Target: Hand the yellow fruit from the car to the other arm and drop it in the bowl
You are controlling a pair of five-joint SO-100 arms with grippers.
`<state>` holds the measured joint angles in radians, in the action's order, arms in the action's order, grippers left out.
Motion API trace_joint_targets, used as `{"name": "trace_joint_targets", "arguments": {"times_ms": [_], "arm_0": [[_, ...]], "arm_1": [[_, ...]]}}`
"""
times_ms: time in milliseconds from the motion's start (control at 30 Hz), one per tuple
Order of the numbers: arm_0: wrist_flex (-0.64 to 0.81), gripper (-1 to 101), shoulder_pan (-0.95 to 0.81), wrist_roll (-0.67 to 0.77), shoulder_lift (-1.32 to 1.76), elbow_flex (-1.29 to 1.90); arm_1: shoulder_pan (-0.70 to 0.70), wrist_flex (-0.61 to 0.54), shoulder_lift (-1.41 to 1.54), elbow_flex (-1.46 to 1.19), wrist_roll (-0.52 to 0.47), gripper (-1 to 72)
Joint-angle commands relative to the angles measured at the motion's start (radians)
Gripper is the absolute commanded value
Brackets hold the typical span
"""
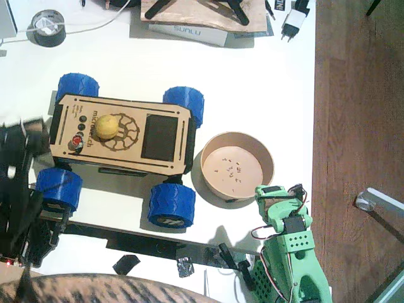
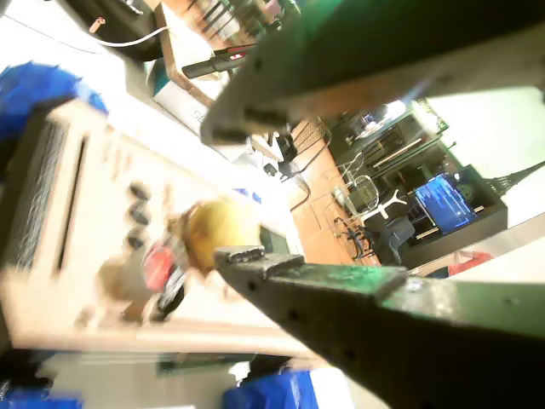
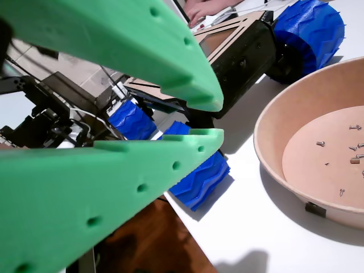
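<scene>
Yellow fruit, small, round, dull.

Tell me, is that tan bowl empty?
Nearly: the bowl holds only a few tiny screws. The yellow fruit sits on the car.

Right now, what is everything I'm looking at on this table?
Yellow fruit: one, dull yellow, on top of the car, on the round emblem.
Car: one, light wood with black trim, four blue wheels, left half of the table.
Bowl: one, tan, right of the car; only small dark specks inside.
Tape roll: one, black, far left corner.
Box: one, white, far edge.
Plug adapter: one, white, far right.
Left gripper: black, open, near the fruit.
Right gripper: green, open, empty, beside the bowl.
</scene>
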<state>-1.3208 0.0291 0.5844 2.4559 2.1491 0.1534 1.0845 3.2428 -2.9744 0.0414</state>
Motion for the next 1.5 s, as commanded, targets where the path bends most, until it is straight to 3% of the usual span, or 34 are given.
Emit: {"name": "trace_joint_targets", "arguments": {"times_ms": [0,167,600,933,1100,1467], "arm_0": [[-0.002,17,-0.009,-0.008,-0.114,-0.156],[0.080,19,-0.031,-0.008,-0.219,-0.204],[0.402,23,-0.299,0.011,-0.552,-0.215],[0.351,26,-0.408,0.074,-0.699,-0.408],[0.364,37,-0.414,0.074,-0.749,-0.416],[0.328,38,-0.402,0.074,-0.842,-0.416]], "arm_1": [[0.005,0.003,0.005,0.046,-0.002,0.1],[0.005,0.003,0.005,0.046,-0.002,0.1],[0.012,0.003,0.005,0.044,-0.002,0.1],[0.015,0.005,0.005,0.044,-0.002,0.1],[0.017,0.005,0.005,0.044,-0.002,0.1],[0.018,0.006,0.005,0.044,-0.002,0.1]]}}
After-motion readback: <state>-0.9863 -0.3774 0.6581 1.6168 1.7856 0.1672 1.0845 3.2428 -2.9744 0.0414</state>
